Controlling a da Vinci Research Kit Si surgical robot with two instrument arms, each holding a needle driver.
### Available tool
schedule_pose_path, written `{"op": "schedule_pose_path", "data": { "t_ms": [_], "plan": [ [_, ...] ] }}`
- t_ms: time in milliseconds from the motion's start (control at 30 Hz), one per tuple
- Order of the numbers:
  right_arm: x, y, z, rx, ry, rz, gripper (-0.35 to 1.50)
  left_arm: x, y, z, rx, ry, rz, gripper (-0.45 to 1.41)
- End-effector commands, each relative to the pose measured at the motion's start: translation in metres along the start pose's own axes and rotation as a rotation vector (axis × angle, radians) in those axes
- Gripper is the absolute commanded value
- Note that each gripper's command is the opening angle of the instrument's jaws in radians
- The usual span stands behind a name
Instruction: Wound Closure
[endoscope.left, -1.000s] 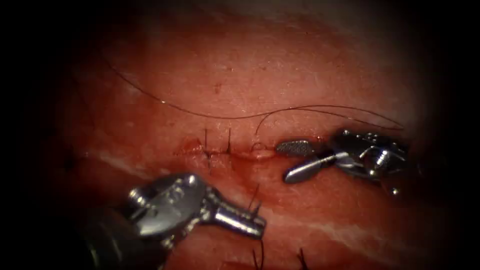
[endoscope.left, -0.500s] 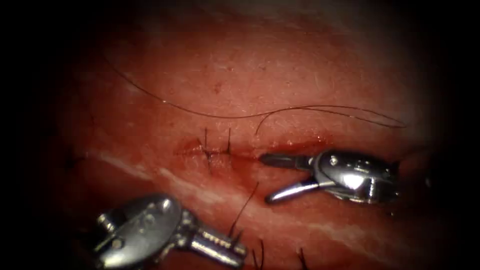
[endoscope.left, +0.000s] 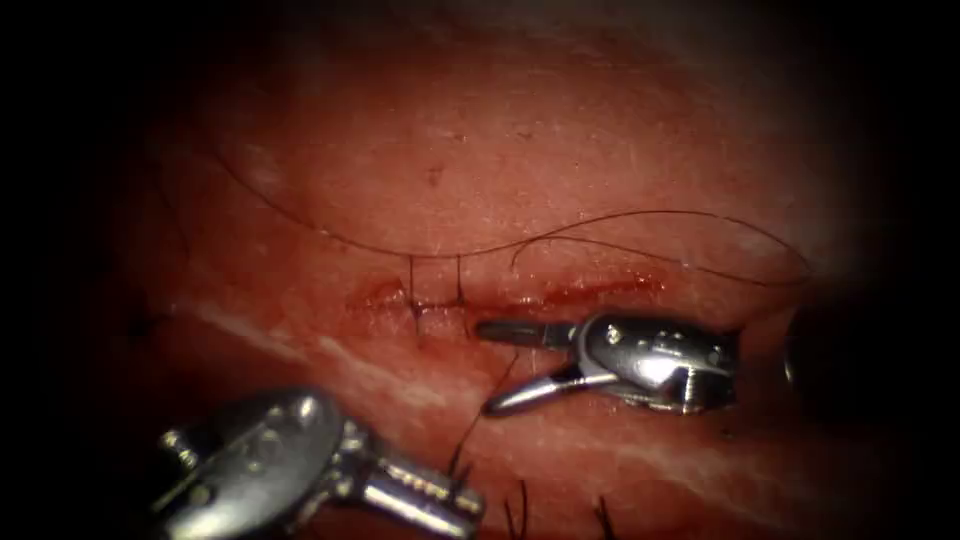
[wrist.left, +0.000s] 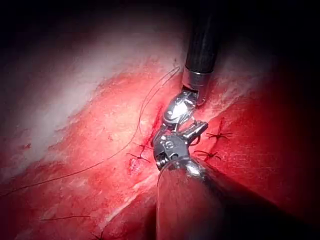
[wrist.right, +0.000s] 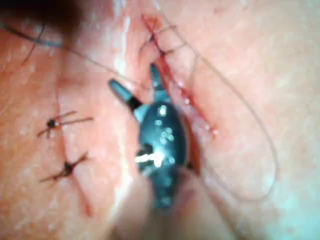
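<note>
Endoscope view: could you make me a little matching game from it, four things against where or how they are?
1 right tool
2 left tool
3 thread
4 stitches

A crossing the left part of the cut
B jaws open, empty, just below the cut
C loose curve above the cut
D low at the front left, a thread end by its tip

Pairs: 1-B, 2-D, 3-C, 4-A
</note>
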Motion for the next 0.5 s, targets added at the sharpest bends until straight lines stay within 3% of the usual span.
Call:
{"op": "schedule_pose_path", "data": {
  "t_ms": [33,133,200,267,300,500],
  "plan": [
    [-0.0012,-0.0002,0.0003,0.003,-0.026,0.004,0.71,-0.0006,-0.0002,0.0006,-0.001,0.001,0.001,-0.45],
    [-0.0018,0.0000,0.0002,0.005,-0.063,0.002,0.61,0.0001,0.0004,0.0003,0.005,0.005,0.014,-0.45],
    [-0.0022,-0.0001,0.0001,0.007,-0.063,-0.001,0.42,0.0004,0.0006,0.0001,0.006,0.006,0.017,-0.45],
    [-0.0022,-0.0002,0.0000,0.008,-0.066,-0.002,0.09,0.0006,0.0006,0.0000,0.011,0.007,0.021,-0.45],
    [-0.0022,-0.0002,-0.0001,0.010,-0.069,-0.002,-0.28,0.0007,0.0007,-0.0001,0.017,0.006,0.027,-0.45],
    [-0.0017,-0.0002,-0.0008,-0.028,-0.098,0.063,-0.35,0.0009,0.0010,-0.0005,0.029,0.005,0.041,-0.45]
  ]
}}
